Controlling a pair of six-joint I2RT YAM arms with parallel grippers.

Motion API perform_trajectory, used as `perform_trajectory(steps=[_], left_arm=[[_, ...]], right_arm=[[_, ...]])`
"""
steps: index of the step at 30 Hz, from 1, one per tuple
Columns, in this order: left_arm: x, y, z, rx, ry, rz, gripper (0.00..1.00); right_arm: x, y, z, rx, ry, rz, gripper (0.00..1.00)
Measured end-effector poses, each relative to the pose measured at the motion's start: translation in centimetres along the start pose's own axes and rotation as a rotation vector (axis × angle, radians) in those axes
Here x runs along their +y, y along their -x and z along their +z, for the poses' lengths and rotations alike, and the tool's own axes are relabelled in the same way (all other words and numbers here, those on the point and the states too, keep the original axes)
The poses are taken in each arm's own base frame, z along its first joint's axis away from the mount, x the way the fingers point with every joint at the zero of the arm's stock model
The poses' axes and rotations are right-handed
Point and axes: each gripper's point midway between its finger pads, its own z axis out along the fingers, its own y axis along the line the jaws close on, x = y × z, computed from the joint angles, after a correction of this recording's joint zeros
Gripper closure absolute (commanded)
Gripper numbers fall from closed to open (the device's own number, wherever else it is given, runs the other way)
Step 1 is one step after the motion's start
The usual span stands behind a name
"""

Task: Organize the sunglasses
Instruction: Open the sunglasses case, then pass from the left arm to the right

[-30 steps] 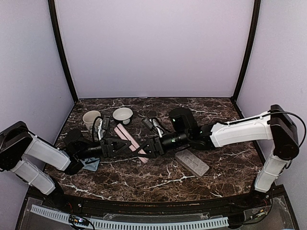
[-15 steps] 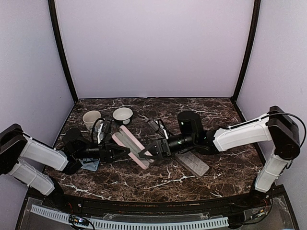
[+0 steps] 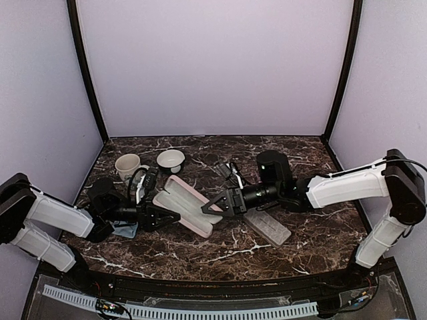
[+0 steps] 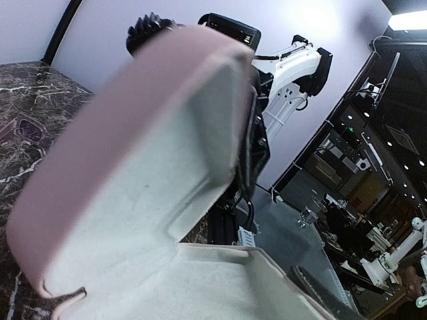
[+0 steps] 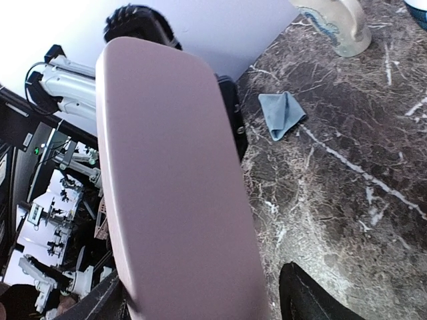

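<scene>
**A:** What is the left gripper doing?

**B:** It sits left of centre in the overhead view, with its jaws spread wide and clamped on one half of the pink case. Its own camera is filled with the case's off-white lining. One dark finger shows at the lower right of that frame.

**A:** And the right gripper?

**B:** It is at mid-frame and pinches the same case from the opposite side. In its wrist view the pink outer shell runs down the middle, with a dark finger on either side at the bottom edge.

**A:** How does the case stand?

**B:** It is open, its two halves hinged apart between the two grippers. From above the lining faces up. Its underside is clear of the marble table.

**A:** Where are the sunglasses?

**B:** They are on the table, apart from the case. From above they are hard to make out, so I cannot separate the pairs. The left wrist view shows one thin-framed pair lying flat at its left edge.

**A:** And further out?

**B:** A grey case lies just below the right forearm, right of centre. A light-blue cloth lies crumpled on the marble beside the left arm. A cream mug and a white bowl stand side by side at the upper left of the table.
</scene>
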Motion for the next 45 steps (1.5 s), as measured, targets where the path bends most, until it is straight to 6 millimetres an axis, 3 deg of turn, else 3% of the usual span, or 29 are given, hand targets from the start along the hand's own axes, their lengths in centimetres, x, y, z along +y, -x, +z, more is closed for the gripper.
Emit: perform_trajectory(steps=[6,13,18,23,30,37,40,45], left_arm=[[-0.9,-0.6,0.0,0.035,-0.048,0.022,1.00],[-0.1,-1.4,0.1,0.055,-0.031,-0.003,1.00],[1.3,-1.9,0.5,0.071,0.007,-0.046,1.00],[1.8,-2.2,0.7,0.079,0.015,-0.071,1.00],[1.7,-2.2,0.8,0.083,0.008,-0.084,1.00],[1.6,-2.5,0.8,0.098,-0.003,-0.104,0.84],[1.6,-2.5,0.9,0.100,-0.007,-0.111,0.69],[1.9,-2.3,0.9,0.086,0.007,-0.105,0.35]], right_arm=[[-2.0,1.2,-1.8,-0.043,-0.101,0.028,0.25],[-3.0,0.1,-1.7,0.003,-0.164,0.017,0.31],[-2.0,-0.1,-0.9,0.041,-0.186,-0.052,0.40],[-1.4,0.3,-0.4,0.070,-0.234,-0.126,0.62],[-2.6,0.6,-0.2,0.098,-0.317,-0.186,0.77],[-4.0,-0.4,-0.1,0.152,-0.378,-0.234,0.91],[-4.3,-0.3,-0.3,0.163,-0.406,-0.264,0.96],[-4.7,0.2,-0.7,0.171,-0.452,-0.311,1.00]])
